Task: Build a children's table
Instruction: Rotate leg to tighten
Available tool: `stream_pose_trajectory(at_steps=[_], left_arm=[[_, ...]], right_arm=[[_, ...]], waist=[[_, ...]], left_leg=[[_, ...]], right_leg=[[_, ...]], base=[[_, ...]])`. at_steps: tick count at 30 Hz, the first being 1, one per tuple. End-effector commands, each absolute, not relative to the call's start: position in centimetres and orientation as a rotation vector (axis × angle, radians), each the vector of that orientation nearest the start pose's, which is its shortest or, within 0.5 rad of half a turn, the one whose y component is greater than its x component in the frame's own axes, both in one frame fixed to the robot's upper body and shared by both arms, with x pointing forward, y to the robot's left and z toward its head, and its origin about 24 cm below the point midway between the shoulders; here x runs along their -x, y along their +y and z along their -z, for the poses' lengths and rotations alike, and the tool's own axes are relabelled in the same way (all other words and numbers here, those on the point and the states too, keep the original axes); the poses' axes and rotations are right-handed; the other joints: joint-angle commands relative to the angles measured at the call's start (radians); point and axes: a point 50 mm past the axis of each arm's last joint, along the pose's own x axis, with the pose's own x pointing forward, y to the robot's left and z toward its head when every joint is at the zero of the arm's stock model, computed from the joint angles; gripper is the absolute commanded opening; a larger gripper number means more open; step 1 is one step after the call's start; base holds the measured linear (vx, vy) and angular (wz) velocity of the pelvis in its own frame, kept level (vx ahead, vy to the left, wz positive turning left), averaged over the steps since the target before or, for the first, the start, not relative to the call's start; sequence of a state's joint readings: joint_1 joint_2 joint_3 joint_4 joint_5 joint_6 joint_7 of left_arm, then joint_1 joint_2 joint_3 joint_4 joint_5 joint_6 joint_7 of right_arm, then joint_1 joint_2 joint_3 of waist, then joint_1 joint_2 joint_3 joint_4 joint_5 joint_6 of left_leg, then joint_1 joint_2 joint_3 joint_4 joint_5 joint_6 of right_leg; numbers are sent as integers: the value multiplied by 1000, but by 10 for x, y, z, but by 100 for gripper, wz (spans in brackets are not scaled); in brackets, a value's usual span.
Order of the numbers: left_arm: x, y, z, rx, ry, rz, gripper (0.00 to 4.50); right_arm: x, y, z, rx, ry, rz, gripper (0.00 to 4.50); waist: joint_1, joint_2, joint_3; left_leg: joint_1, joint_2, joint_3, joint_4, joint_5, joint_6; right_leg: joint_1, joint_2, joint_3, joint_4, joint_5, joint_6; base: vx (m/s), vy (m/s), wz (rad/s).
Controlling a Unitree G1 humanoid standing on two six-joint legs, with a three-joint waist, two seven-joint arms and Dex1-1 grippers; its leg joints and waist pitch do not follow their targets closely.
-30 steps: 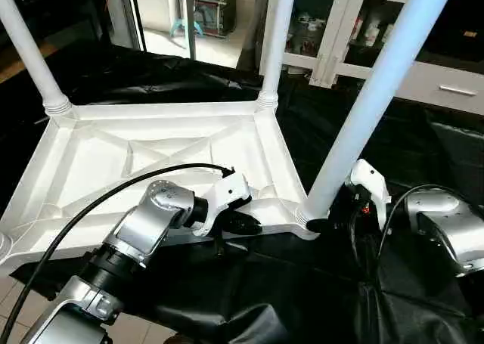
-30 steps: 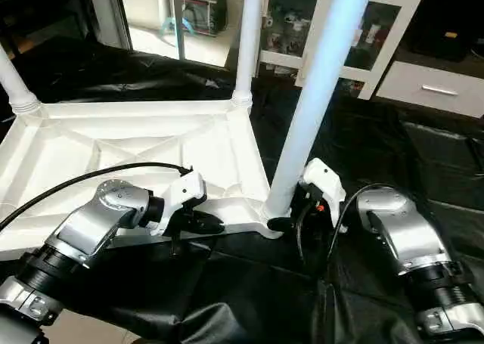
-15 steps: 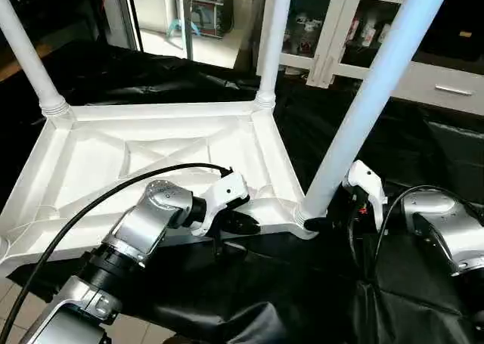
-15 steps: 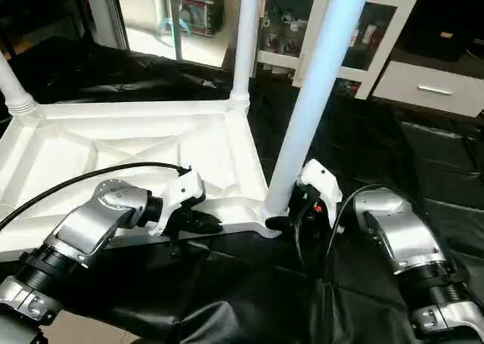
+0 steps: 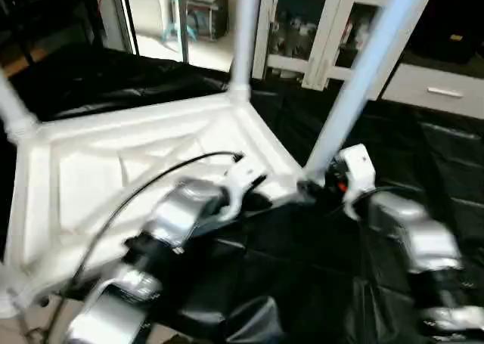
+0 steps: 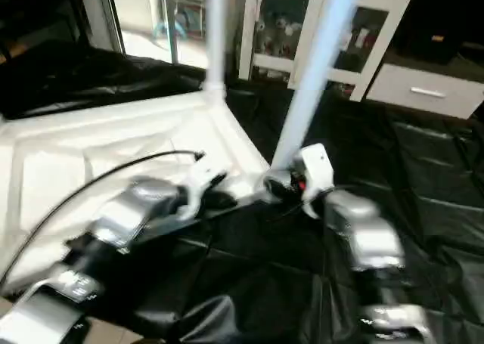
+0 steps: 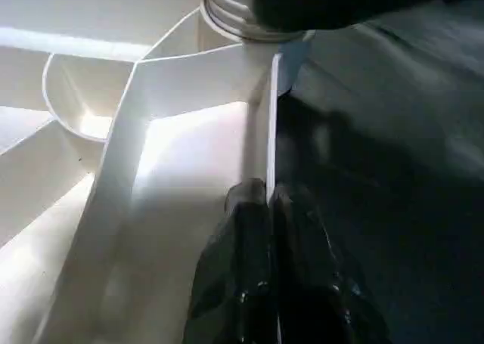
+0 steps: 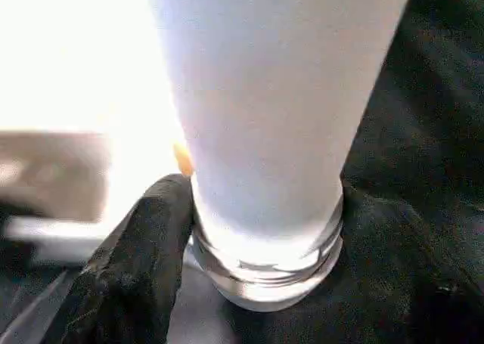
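While L gripper [image 7: 268, 200] pinches ribbed white tabletop [image 5: 83, 170] rim | R gripper [image 8: 257, 230] clasps smooth tapered leg [image 5: 355, 94] base.

Both eye views are motion-blurred, the legs [image 5: 355, 94] run off the top edge, the cabinet [image 5: 318, 34] contents are unreadable, and the right gripper's [image 8: 249, 230] two fingers show on either side of the leg

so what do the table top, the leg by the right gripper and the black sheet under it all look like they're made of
Table top: apparently moulded white plastic, slightly glossy; thin ribs and diagonal braces formed in one piece.
Leg: probably the same white plastic, a smooth tapered tube with a ridged collar at its base.
Black sheet: looks like thin plastic film or coated fabric; it wrinkles and catches shiny highlights.
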State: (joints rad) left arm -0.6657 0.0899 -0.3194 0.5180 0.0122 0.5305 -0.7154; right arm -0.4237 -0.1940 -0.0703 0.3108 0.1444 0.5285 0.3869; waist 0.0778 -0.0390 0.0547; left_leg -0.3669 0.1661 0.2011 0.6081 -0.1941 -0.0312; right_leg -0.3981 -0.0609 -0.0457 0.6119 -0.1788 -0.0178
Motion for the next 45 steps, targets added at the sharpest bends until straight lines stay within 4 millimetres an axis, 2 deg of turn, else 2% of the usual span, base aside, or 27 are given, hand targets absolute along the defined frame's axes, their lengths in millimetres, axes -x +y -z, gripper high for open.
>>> stream_pose_trajectory(at_steps=[1, 3, 4, 7, 8, 12, 13, 15, 17, 18, 20, 21, 22, 25, 27, 29, 31, 33, 34, 35, 36, 37, 39, 40, 41, 42, 45], left_arm=[[-342, 42, -65, -256, 442, 863, 0], [-345, 34, -70, -259, 408, 843, 0], [-346, 31, -72, -254, 399, 837, 0], [-350, 30, -77, -252, 379, 813, 0], [-351, 31, -76, -261, 383, 808, 0], [-352, 37, -71, -275, 402, 800, 0], [-352, 38, -71, -274, 403, 798, 0], [-352, 40, -70, -274, 406, 797, 0], [-352, 44, -69, -279, 410, 803, 0], [-352, 45, -69, -280, 411, 809, 0], [-351, 49, -68, -292, 407, 826, 0], [-349, 52, -68, -305, 404, 850, 0], [-348, 54, -67, -310, 409, 863, 0], [-344, 59, -65, -327, 416, 912, 0], [-338, 65, -64, -349, 408, 994, 0], [-332, 70, -61, -346, 420, 1060, 0], [-325, 75, -59, -346, 424, 1138, 0], [-321, 78, -58, -328, 443, 1169, 0], [-317, 79, -58, -316, 454, 1221, 0], [-313, 81, -58, -311, 466, 1258, 0], [-313, 81, -58, -311, 466, 1258, 0], [-307, 80, -58, -314, 467, 1344, 0], [-301, 78, -60, -312, 460, 1409, 0], [-298, 77, -62, -301, 456, 1446, 0], [-295, 76, -63, -293, 452, 1476, 0], [-293, 75, -64, -289, 450, 1497, 0], [-288, 72, -63, -277, 460, 1523, 0]], right_arm=[[-322, -151, -41, -57, 429, -219, 269], [-321, -137, -42, -44, 418, -209, 269], [-320, -131, -42, -39, 416, -213, 269], [-319, -121, -46, -9, 401, -233, 269], [-319, -119, -47, -7, 398, -240, 269], [-320, -118, -55, -12, 355, -248, 269], [-320, -118, -56, -3, 350, -247, 304], [-320, -121, -59, -5, 339, -247, 304], [-321, -128, -65, -11, 315, -245, 341], [-321, -131, -67, -9, 311, -242, 345], [-321, -138, -71, 0, 307, -243, 362], [-320, -142, -74, 8, 303, -250, 383], [-320, -145, -75, 12, 302, -254, 383], [-317, -152, -78, 30, 304, -272, 410], [-314, -162, -81, 61, 306, -299, 420], [-311, -172, -83, 92, 319, -318, 445], [-309, -182, -85, 109, 334, -350, 445], [-306, -184, -86, 79, 353, -438, 445], [-299, -184, -88, 62, 357, -573, 445], [-294, -186, -89, 59, 363, -669, 445], [-294, -186, -89, 59, 363, -669, 445], [-285, -189, -89, 106, 377, -815, 445], [-278, -191, -86, 123, 393, -909, 445], [-275, -192, -85, 115, 406, -963, 445], [-272, -194, -84, 108, 419, -1005, 445], [-271, -195, -82, 112, 429, -1030, 445], [-274, -198, -77, 146, 454, -1062, 445]], waist=[[-2, 1, -64], [8, -1, -65], [13, 3, -66], [16, 6, -65], [16, 3, -64], [18, 6, -62], [19, 7, -62], [19, 6, -61], [20, 8, -61], [18, 11, -62], [4, 9, -63], [0, 13, -66], [0, 10, -67], [2, 7, -65], [3, 7, -64], [5, 9, -62], [6, 10, -59], [4, 9, -56], [5, 4, -55], [12, 5, -56], [15, 6, -55], [13, -1, -57], [17, 3, -55], [20, -4, -58], [23, -4, -56], [25, -7, -57], [30, -7, -53]], left_leg=[[21, 62, -36, -77, -188, -16], [27, 63, -36, -79, -180, -19], [29, 65, -35, -80, -177, -16], [22, 63, -35, -82, -158, -5], [21, 62, -35, -82, -165, 0], [20, 63, -36, -83, -178, 3], [21, 63, -35, -83, -180, 2], [20, 63, -36, -84, -177, 3], [17, 63, -37, -84, -168, 6], [13, 63, -39, -85, -165, 9], [2, 63, -46, -89, -155, 9], [2, 65, -46, -87, -141, 10], [14, 64, -40, -81, -134, 17], [9, 62, -35, -78, -96, 40], [10, 63, -34, -78, -100, 46], [13, 65, -35, -80, -112, 40], [16, 67, -34, -81, -139, 26], [16, 65, -35, -83, -180, 17], [18, 66, -34, -82, -194, 16], [19, 71, -35, -80, -202, 23], [20, 73, -34, -80, -193, 26], [16, 72, -34, -81, -183, 31], [18, 75, -32, -79, -168, 40], [18, 74, -32, -77, -165, 47], [16, 75, -33, -77, -159, 54], [16, 76, -32, -76, -159, 55], [20, 75, -31, -76, -170, 50]], right_leg=[[29, -93, 50, -88, -276, -185], [32, -92, 50, -87, -254, -175], [32, -93, 50, -83, -228, -175], [37, -92, 49, -79, -176, -176], [39, -94, 50, -80, -188, -174], [38, -97, 51, -86, -245, -158], [36, -97, 51, -88, -255, -154], [38, -97, 51, -87, -260, -150], [39, -97, 50, -86, -261, -147], [42, -95, 49, -83, -249, -142], [53, -97, 47, -78, -228, -136], [52, -97, 46, -76, -204, -140], [43, -95, 49, -77, -174, -155], [47, -94, 51, -70, -115, -189], [46, -95, 51, -72, -126, -197], [44, -94, 51, -74, -158, -192], [42, -95, 52, -76, -194, -190], [41, -95, 51, -81, -244, -183], [40, -97, 52, -86, -278, -175], [45, -101, 54, -84, -285, -171], [41, -102, 56, -85, -277, -171], [42, -97, 52, -81, -261, -176], [36, -98, 54, -78, -234, -186], [39, -100, 52, -77, -229, -195], [40, -102, 52, -76, -230, -201], [39, -103, 51, -76, -234, -204], [32, -103, 51, -82, -287, -202]], base=[[0, 0, 0], [0, 0, 0], [0, 0, 0], [0, 0, 0], [0, 0, 0], [0, 0, 0], [0, 0, 0], [0, 0, 0], [0, 0, 0], [0, 0, 0], [0, 0, 0], [0, 0, 0], [0, 0, 0], [0, 0, 0], [0, 0, 0], [0, 0, 0], [0, 0, 0], [0, 0, 0], [0, 0, 0], [0, 0, 0], [0, 0, 0], [0, 0, 0], [0, 0, 0], [0, 0, 0], [0, 0, 0], [0, 0, 0], [0, 0, 0]])
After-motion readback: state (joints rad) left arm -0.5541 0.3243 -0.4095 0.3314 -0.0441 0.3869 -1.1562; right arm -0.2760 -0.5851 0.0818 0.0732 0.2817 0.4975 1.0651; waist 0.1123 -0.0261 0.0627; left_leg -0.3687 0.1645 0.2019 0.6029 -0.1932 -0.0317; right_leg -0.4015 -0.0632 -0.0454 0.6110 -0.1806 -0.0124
